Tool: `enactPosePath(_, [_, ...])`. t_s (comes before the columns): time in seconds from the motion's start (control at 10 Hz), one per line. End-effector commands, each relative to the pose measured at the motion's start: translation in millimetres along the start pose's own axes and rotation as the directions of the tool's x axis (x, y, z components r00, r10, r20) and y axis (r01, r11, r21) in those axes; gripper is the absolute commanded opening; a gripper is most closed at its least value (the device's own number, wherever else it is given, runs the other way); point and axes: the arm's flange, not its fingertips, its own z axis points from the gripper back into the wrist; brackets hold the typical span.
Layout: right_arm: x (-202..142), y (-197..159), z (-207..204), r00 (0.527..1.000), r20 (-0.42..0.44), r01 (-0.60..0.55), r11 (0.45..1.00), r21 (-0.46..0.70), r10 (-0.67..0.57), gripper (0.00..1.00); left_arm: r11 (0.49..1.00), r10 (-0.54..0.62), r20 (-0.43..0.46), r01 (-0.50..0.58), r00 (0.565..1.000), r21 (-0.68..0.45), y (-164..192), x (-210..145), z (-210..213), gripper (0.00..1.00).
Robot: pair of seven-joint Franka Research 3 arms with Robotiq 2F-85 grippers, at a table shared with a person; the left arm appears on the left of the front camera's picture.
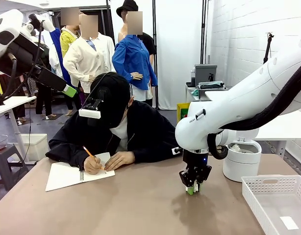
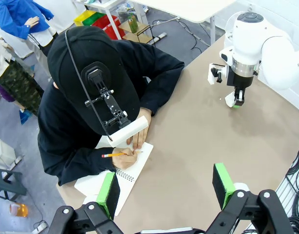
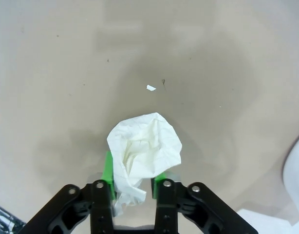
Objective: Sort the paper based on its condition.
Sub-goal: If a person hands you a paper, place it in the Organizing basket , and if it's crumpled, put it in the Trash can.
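Observation:
A crumpled ball of white paper point(image 3: 145, 148) sits pinched between the green pads point(image 3: 108, 168) of my right gripper point(image 3: 132, 183), just above the tan table point(image 3: 66, 73). In the front view the right gripper point(image 1: 192, 188) points straight down at the table's right middle, with a bit of white between its fingers. From the left wrist it shows far off as the right gripper point(image 2: 235, 101). My left gripper point(image 2: 165, 187) hangs open and empty high over the table's left side. A person across the table writes with a pencil point(image 1: 89, 152) in a spiral notebook point(image 1: 67, 175).
A round white bin point(image 1: 241, 159) stands at the right behind my right gripper. A white mesh basket point(image 1: 278, 200) at the front right holds a flat paper slip point(image 1: 289, 223). A tiny paper scrap point(image 3: 151, 87) lies on the table ahead of the ball.

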Motion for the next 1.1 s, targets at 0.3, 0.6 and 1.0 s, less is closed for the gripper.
enactPosePath(0.3, [-36.8,39.9,91.4,1.0,0.01,0.0,0.995,-0.102,0.001,0.01,1.0,0.003,0.006,-0.003,1.0,-0.002,1.3,-0.7,0.2,1.0])
enactPosePath(0.6, [-55.1,42.1,166.1,0.997,0.063,0.053,0.99,-0.128,-0.045,0.01,1.0,0.003,0.006,-0.003,1.0,-0.002,1.3,-0.7,0.2,1.0])
enactPosePath(1.0, [-69.0,-19.1,253.3,0.958,0.207,0.223,0.969,-0.103,-0.199,0.01,1.0,0.003,0.006,-0.003,1.0,-0.002,1.3,-0.7,0.2,1.0])
